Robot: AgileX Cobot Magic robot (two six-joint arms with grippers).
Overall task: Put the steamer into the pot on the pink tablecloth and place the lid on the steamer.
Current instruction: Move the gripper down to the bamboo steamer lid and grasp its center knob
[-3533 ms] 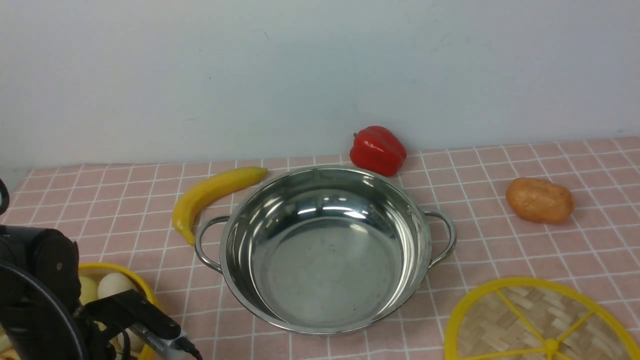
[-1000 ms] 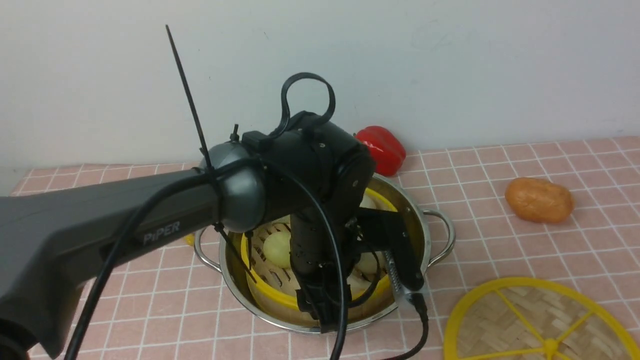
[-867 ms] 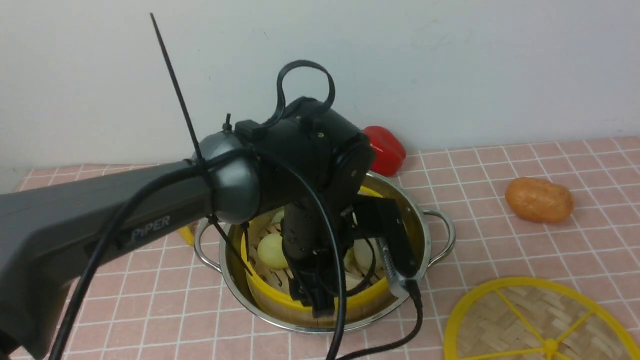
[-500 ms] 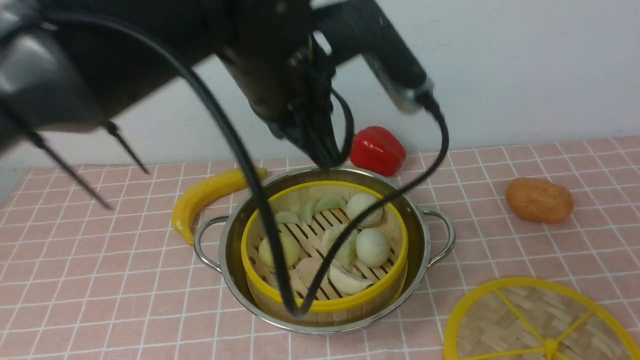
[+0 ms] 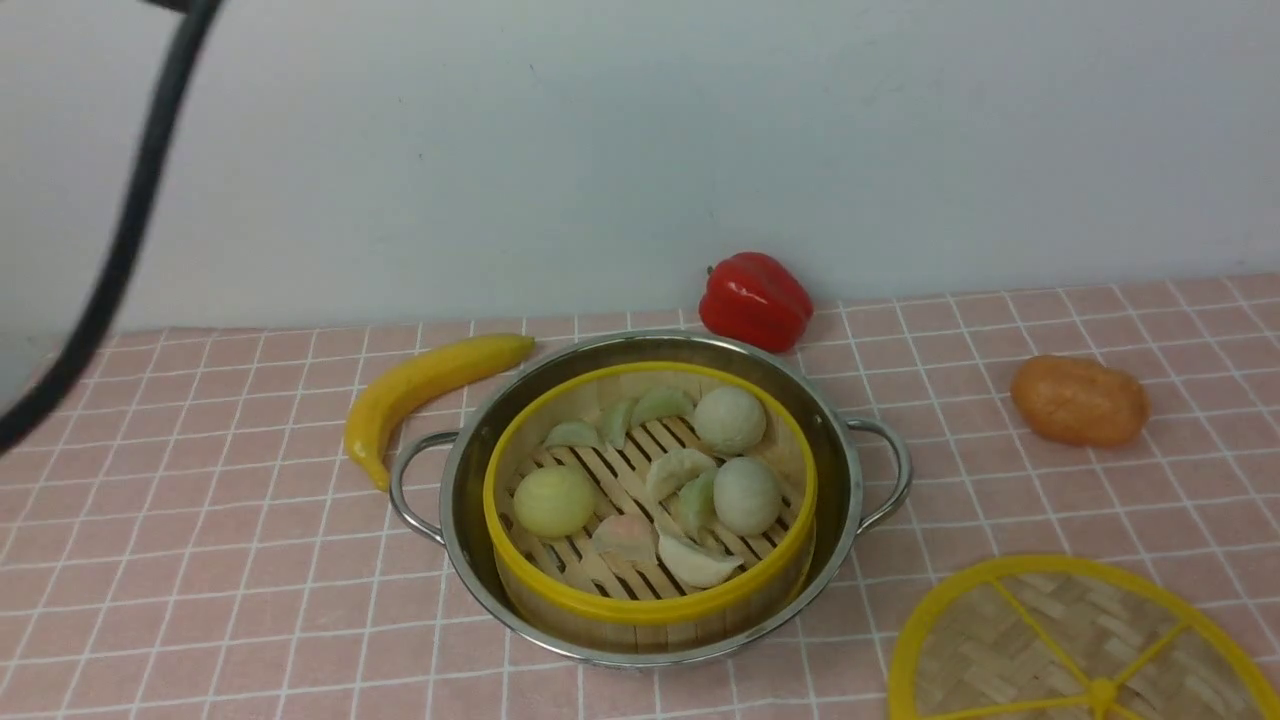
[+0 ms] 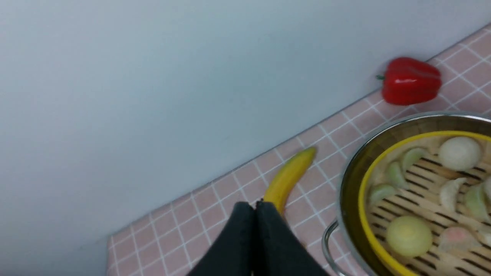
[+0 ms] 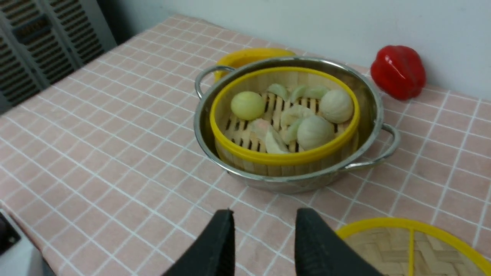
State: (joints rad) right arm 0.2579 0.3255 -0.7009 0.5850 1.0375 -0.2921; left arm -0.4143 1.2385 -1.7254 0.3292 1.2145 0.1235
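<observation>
The steamer now sits in the pot. The left gripper has pulled away, pressed together; the right gripper is spread. The lid goes on next.

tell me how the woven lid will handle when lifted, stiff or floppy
The lid probably stays stiff: yellow rim and spokes brace the weave. Likely light, being thin woven strips. Lying flat on the pink tablecloth, its edge may be hard to pinch.
</observation>
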